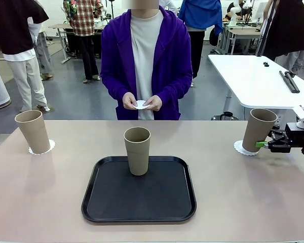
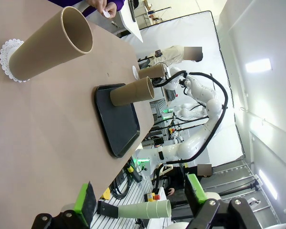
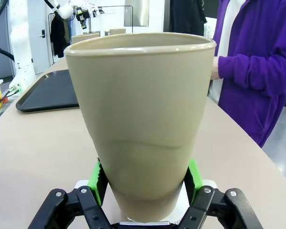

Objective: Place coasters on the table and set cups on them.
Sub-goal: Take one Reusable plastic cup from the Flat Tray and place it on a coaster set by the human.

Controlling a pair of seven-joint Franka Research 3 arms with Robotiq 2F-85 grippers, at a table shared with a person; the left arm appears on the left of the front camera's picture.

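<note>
Table (image 1: 50, 202): two cups (image 1: 33, 130) on coasters (image 1: 49, 147).
Third cup (image 1: 137, 150) on tray (image 1: 142, 212); right claw (image 1: 263, 145) clamps right cup (image 1: 258, 126); left claw (image 2: 138, 187) apart.

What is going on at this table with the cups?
The right pincer grips the right cup near its base, on the right coaster on the table. The left cup stands on the left coaster. The third cup stands on the black tray. The person's hands hold the last coaster. The left pincer is open and empty.
</note>
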